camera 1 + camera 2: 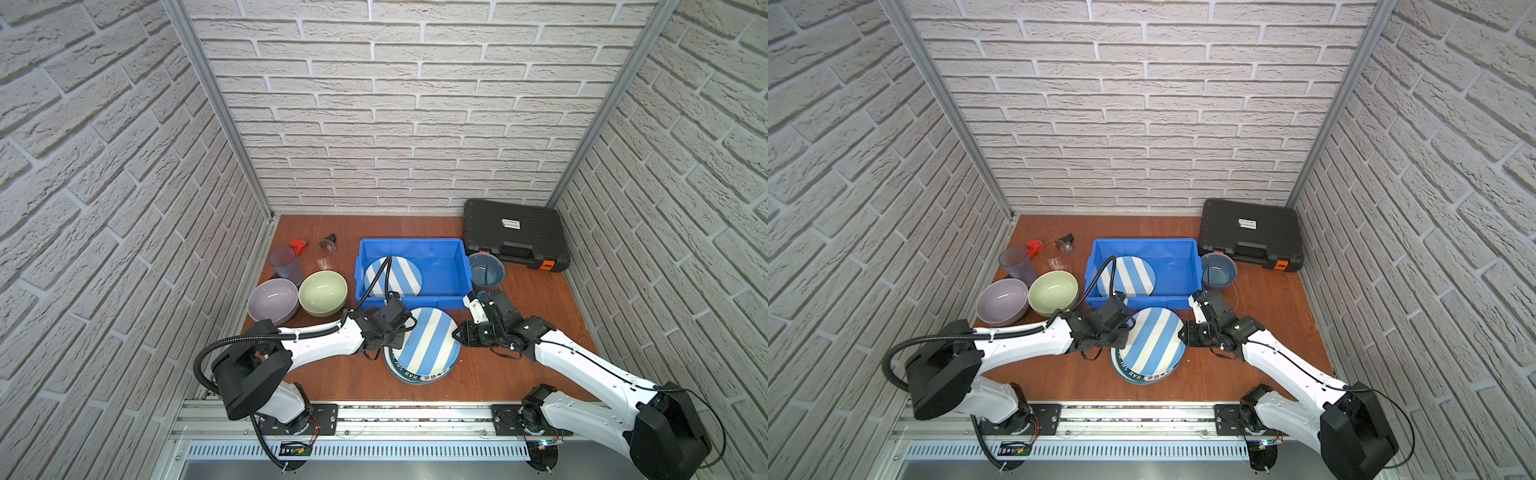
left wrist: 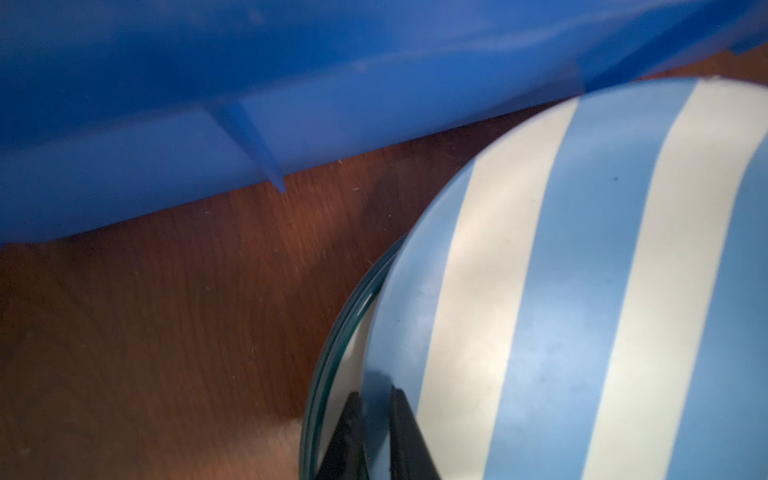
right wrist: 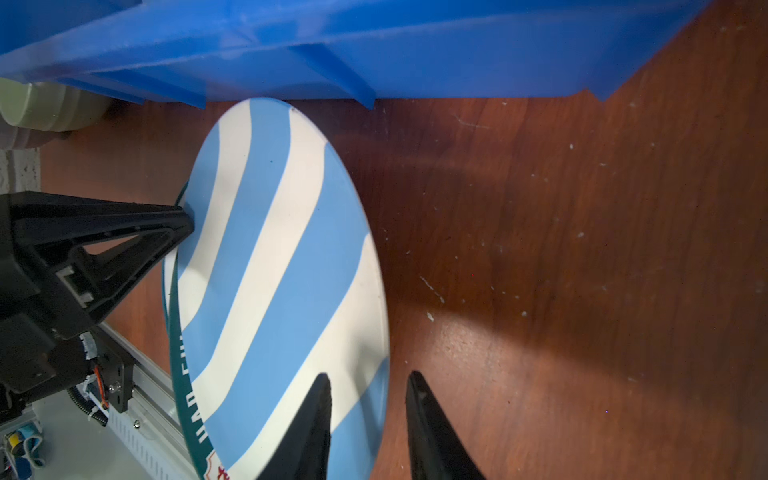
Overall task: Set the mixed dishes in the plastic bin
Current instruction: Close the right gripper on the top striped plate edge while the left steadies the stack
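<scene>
Wooden table (image 1: 511, 374); left end effector (image 2: 375, 424) clamps striped plate (image 1: 430, 343); right end effector (image 3: 370, 376) parted.

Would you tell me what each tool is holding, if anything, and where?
The left tool pinches the round blue-white striped plate by its rim; the right tool holds nothing.

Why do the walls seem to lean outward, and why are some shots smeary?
Both top views: sharp, but the brick walls splay outward, likely a wide-lens effect. Left wrist view: the blue bin is smeared and soft; the striped plate shows a faint sheen. Right wrist view: a bright patch and dark shadows cross the table.
</scene>
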Controlling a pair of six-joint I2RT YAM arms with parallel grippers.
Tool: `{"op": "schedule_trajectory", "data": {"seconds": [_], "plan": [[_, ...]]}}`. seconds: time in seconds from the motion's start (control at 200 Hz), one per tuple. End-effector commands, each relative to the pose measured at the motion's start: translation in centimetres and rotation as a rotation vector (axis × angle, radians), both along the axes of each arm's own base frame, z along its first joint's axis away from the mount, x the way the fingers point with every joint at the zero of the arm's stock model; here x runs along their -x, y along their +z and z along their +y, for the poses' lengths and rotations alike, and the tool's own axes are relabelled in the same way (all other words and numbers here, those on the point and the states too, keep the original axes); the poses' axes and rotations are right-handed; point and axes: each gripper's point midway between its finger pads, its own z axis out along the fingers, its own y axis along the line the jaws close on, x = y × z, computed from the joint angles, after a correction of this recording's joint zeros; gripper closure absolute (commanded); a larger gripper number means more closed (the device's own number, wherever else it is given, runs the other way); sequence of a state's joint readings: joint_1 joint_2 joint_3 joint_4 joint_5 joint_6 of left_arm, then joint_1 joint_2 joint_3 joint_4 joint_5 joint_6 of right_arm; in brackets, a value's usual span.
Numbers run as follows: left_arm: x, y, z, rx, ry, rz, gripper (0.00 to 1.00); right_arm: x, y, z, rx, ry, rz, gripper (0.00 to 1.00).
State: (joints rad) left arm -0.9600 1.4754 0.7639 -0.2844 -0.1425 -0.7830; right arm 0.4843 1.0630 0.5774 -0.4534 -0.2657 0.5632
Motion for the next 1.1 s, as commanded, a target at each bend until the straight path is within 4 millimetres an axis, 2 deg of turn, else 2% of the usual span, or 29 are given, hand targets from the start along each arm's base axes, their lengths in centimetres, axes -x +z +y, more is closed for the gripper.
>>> {"op": "schedule_trajectory", "data": {"seconds": [0.0, 0.47, 0.71, 1.095], "plan": [[0.9, -1.2, 0.7, -0.052, -0.004, 0.040, 0.85, -0.4, 0.8, 1.0, -0.061, 0.003, -0.018, 0.70], [0.9, -0.7, 0.7, -0.042, -0.003, 0.033, 0.85, -0.9, 3.8, 3.0, -0.202, 0.025, -0.059, 0.81], [0.8, -0.1, 0.7, -0.030, 0.000, 0.024, 0.86, -1.1, 4.0, 3.9, -0.256, 0.040, -0.048, 0.86], [0.7, 0.0, 0.3, -0.006, 0.001, 0.021, 0.86, -1.3, 4.0, 4.5, -0.279, 0.052, -0.038, 0.85]]}}
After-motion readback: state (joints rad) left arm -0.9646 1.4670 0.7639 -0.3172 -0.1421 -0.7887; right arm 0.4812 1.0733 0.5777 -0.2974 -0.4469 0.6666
